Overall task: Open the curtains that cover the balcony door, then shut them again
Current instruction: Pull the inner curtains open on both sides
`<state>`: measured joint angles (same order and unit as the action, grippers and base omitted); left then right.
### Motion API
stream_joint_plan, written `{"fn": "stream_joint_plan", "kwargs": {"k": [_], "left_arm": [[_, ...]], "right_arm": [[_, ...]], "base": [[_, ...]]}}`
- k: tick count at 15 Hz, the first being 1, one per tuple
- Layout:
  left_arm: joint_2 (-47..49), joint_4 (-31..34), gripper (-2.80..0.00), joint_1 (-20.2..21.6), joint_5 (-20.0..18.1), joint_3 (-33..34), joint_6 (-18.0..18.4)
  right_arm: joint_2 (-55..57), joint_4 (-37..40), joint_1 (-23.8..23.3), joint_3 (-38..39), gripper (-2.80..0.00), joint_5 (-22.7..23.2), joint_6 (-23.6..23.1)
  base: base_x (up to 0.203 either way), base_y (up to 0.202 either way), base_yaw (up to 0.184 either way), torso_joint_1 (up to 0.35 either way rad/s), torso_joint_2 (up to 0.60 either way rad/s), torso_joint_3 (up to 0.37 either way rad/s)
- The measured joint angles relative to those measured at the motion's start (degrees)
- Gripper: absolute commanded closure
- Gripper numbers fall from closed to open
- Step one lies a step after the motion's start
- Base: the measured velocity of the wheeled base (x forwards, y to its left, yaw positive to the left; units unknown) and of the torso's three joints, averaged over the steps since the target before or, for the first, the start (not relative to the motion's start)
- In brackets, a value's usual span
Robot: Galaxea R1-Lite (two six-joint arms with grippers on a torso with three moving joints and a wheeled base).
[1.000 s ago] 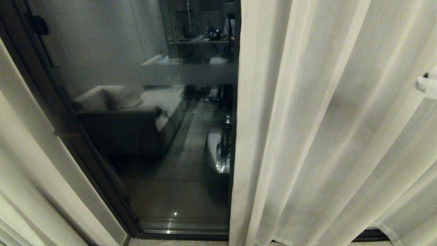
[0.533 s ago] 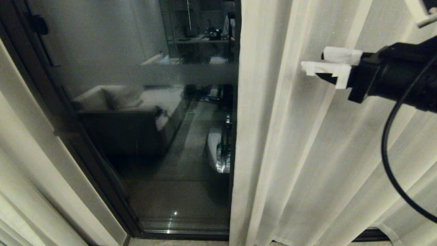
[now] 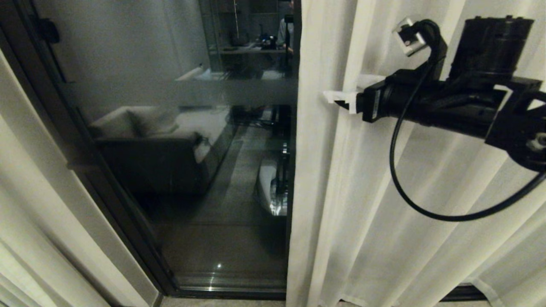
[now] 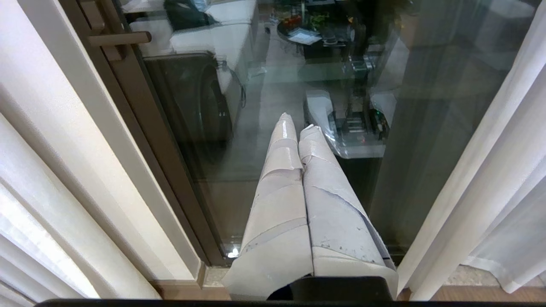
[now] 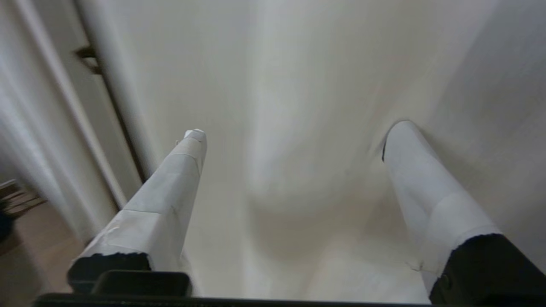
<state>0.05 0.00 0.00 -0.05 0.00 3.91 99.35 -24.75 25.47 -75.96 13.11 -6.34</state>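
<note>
**At the sheer panel's free edge: right gripper reaching, fingers spread**

At the right half of the doorway, the sheer curtain panel (image 3: 409, 192) is hanging full length, its pleats and long axis running vertically, its free edge (image 3: 298, 170) lying along the middle of the balcony door (image 3: 192, 170).

- Right gripper (image 3: 341, 97): reaching level across the front of the sheer toward that free edge, which is lying just beyond its fingertips, toward the glass. In the right wrist view the taped fingers (image 5: 170, 192) are standing wide apart, holding nothing, with the cloth (image 5: 298, 128) directly ahead of them and one tip apparently brushing a fold.
- Left gripper (image 4: 298, 170): hanging low before the bare glass, fingers pressed together, empty. It is the farther of the two from the sheer.
- Thick curtain (image 3: 38, 221): gathered at the left beside the dark door frame (image 3: 106, 187), well apart from the working arm.
- Room: the glass between the two panels is standing uncovered, so the sheer appears to have free travel leftward across it. Judged from this, closing is the step in hand, and pinching a vertical fold near the edge is what the next move calls for.
</note>
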Motion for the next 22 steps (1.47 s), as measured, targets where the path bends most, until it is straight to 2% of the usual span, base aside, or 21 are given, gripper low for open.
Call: {"fn": "stream_joint_plan", "kwargs": {"k": [2, 5, 9, 10, 15, 19, 22], "left_arm": [[0.0, 0.0, 0.0, 0.0, 0.03, 0.0, 0.0], [0.0, 0.0, 0.0, 0.0, -0.03, 0.0, 0.0], [0.0, 0.0, 0.0, 0.0, 0.05, 0.0, 0.02], [0.0, 0.0, 0.0, 0.0, 0.05, 0.0, 0.0], [0.0, 0.0, 0.0, 0.0, 0.05, 0.0, 0.0], [0.0, 0.0, 0.0, 0.0, 0.02, 0.0, 0.02], [0.0, 0.0, 0.0, 0.0, 0.0, 0.0, 0.02]], "right_arm": [[3.7, -0.16, 0.0, -3.8, -2.8, -4.9, -0.16], [7.99, -0.06, 0.0, -9.47, -2.8, -15.38, -0.24], [10.63, -0.41, -0.06, -13.1, -2.8, -26.68, -0.3], [10.82, -0.75, -0.06, -13.33, 0.0, -27.97, -0.28], [8.6, -0.37, -0.24, -12.74, 0.0, -28.32, -0.22], [4.07, -0.68, -0.7, -7.5, 0.0, -28.63, 1.26], [0.46, -0.97, -3.08, -2.67, 0.0, -29.56, 3.18]], "base": [[0.0, 0.0, 0.0, 0.0, 0.0, 0.0], [0.0, 0.0, 0.0, 0.0, 0.0, 0.0], [0.0, 0.0, 0.0, 0.0, 0.0, 0.0], [0.0, 0.0, 0.0, 0.0, 0.0, 0.0], [0.0, 0.0, 0.0, 0.0, 0.0, 0.0], [0.0, 0.0, 0.0, 0.0, 0.0, 0.0], [0.0, 0.0, 0.0, 0.0, 0.0, 0.0]]}}
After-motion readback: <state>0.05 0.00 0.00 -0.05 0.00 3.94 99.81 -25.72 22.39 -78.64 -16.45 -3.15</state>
